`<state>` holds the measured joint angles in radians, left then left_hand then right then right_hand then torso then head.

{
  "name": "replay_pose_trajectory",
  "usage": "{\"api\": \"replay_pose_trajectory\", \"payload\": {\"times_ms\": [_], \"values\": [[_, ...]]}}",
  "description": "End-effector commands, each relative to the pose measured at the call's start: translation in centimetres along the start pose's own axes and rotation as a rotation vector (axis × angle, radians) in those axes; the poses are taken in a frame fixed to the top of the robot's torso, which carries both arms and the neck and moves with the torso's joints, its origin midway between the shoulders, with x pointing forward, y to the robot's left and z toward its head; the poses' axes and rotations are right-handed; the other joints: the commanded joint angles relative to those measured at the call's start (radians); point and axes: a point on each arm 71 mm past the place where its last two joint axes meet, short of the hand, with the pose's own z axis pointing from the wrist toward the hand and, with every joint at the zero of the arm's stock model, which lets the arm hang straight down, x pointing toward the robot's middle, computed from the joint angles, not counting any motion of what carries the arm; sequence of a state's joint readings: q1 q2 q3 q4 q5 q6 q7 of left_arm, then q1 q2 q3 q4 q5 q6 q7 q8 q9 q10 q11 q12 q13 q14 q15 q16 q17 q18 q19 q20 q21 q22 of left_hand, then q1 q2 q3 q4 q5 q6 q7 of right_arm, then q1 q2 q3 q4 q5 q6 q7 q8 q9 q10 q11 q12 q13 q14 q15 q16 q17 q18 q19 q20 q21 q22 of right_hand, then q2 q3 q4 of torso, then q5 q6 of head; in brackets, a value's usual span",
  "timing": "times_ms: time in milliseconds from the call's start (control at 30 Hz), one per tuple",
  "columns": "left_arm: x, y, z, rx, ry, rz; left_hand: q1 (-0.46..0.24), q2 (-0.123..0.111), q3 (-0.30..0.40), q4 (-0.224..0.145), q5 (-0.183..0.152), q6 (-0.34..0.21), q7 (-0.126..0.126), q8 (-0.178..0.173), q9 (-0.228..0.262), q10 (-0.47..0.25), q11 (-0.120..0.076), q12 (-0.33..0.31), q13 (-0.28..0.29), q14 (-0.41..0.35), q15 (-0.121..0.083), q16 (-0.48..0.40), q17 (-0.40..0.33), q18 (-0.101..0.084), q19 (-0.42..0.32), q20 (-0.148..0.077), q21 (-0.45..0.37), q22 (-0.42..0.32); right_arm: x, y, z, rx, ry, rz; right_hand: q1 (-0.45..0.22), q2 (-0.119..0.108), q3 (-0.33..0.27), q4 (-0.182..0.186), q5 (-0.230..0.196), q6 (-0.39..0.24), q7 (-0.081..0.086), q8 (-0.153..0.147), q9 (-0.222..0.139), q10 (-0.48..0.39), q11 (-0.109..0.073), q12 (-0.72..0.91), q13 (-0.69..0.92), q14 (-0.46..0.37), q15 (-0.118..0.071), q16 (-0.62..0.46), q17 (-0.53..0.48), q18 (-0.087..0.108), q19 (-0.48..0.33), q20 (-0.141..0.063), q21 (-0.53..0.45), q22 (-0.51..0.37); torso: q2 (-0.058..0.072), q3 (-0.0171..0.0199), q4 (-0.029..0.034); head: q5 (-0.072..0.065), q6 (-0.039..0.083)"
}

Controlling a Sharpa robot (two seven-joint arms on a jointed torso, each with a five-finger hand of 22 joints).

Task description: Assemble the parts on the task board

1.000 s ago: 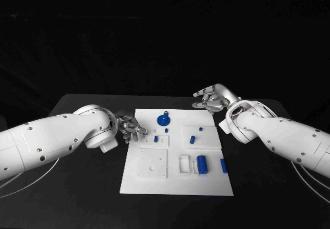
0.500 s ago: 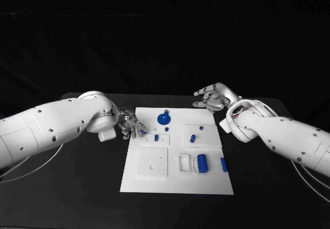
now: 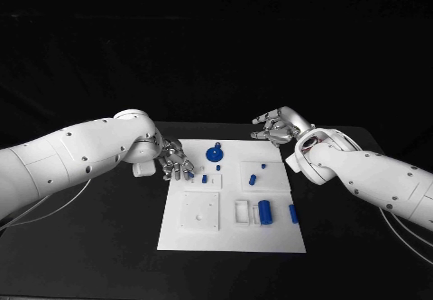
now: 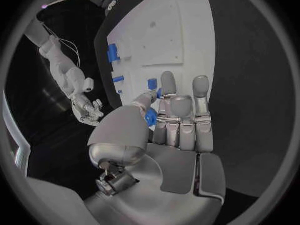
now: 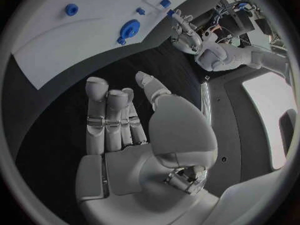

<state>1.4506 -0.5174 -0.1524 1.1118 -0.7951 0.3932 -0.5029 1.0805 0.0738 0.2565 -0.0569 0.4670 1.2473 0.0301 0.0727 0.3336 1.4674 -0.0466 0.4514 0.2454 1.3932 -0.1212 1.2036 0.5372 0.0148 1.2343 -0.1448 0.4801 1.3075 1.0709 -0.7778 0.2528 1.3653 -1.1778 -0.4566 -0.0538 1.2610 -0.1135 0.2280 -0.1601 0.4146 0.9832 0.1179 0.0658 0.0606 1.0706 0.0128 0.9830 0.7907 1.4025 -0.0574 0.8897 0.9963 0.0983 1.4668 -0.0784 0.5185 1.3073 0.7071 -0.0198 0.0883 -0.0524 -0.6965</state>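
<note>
Left hand hangs at the left edge of the task board, level with the board's upper half. In the left wrist view a small blue part sits pinched between thumb and fingers; its shape is mostly hidden by the thumb, so its long axis and heading cannot be told.

Right hand hovers just past the board's far right corner, over bare table. Its fingers are loosely curled and apart, holding nothing (right wrist view).

On the board: round blue disc near the far edge, centre-left. Blue cylinder right of centre in the near half, long axis running near to far. Short blue bar just right of the cylinder, lying parallel to it. Small blue peg in the raised square right of the disc.

Step in hand, as judged: carrying the pinched part in toward a seat on the board's left half. The next move likely calls for lining the part over its socket, then lowering it straight. Which socket is meant cannot be told.
</note>
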Motion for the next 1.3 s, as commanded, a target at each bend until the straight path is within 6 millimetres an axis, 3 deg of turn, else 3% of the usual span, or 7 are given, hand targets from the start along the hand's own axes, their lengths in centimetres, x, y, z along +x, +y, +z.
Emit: {"api": "replay_pose_trajectory", "payload": {"times_ms": [33,567,1100,1300], "values": [[0.2,-0.5,0.0,-0.011,0.052,0.058,0.005,-0.004,0.233,-0.224,-0.003,-0.001,0.000,-0.005,0.003,0.046,-0.009,0.005,0.002,-0.001,-0.003,0.005,0.001,0.019,-0.008,0.002,0.004,0.021,0.2,0.1,0.0,-0.006,0.012,0.000,-0.005,-0.002,0.007,-0.002,0.003,-0.006,0.002,-0.006,0.000,0.002,-0.004,0.001,-0.001,-0.001,-0.003,0.000,0.001,0.016,0.032,0.000,0.004,0.059,-0.001,-0.0001,0.0007,-0.001,-0.001],[0.2,-1.7,0.3,-0.021,-0.009,0.199,0.011,-0.006,0.229,-0.220,-0.005,-0.003,-0.001,-0.005,0.013,0.046,-0.009,0.010,0.007,0.000,0.000,0.009,0.004,0.022,-0.011,0.005,0.009,0.020,0.3,0.2,0.1,-0.009,0.014,0.002,-0.005,-0.002,0.007,-0.002,0.003,-0.006,0.002,-0.006,0.000,0.002,-0.004,0.001,-0.001,-0.001,-0.003,0.000,0.001,0.016,0.032,0.000,0.004,0.059,-0.001,-0.0015,0.0025,-0.002,-0.002],[0.3,-1.8,0.5,-0.019,-0.040,0.226,0.012,-0.007,0.229,-0.218,-0.005,-0.003,-0.001,-0.005,0.015,0.046,-0.010,0.012,0.009,0.000,0.000,0.011,0.006,0.023,-0.010,0.006,0.010,0.020,0.4,0.3,0.2,-0.011,0.016,0.003,-0.005,-0.002,0.007,-0.002,0.003,-0.006,0.002,-0.006,0.000,0.002,-0.004,0.001,-0.001,-0.001,-0.003,0.000,0.001,0.016,0.032,0.000,0.004,0.059,-0.001,-0.0026,0.0011,0.000,-0.006],[0.6,-2.1,0.6,-0.007,-0.026,0.212,0.013,-0.007,0.228,-0.218,-0.006,-0.004,-0.001,-0.005,0.016,0.046,-0.009,0.012,0.009,0.000,0.001,0.012,0.005,0.024,-0.010,0.007,0.010,0.020,0.5,0.3,0.2,-0.012,0.016,0.004,-0.005,-0.002,0.007,-0.002,0.003,-0.006,0.002,-0.006,0.000,0.002,-0.004,0.001,-0.001,-0.001,-0.003,0.000,0.001,0.016,0.032,0.000,0.004,0.059,-0.002,-0.0011,0.0018,0.000,-0.007]]}}
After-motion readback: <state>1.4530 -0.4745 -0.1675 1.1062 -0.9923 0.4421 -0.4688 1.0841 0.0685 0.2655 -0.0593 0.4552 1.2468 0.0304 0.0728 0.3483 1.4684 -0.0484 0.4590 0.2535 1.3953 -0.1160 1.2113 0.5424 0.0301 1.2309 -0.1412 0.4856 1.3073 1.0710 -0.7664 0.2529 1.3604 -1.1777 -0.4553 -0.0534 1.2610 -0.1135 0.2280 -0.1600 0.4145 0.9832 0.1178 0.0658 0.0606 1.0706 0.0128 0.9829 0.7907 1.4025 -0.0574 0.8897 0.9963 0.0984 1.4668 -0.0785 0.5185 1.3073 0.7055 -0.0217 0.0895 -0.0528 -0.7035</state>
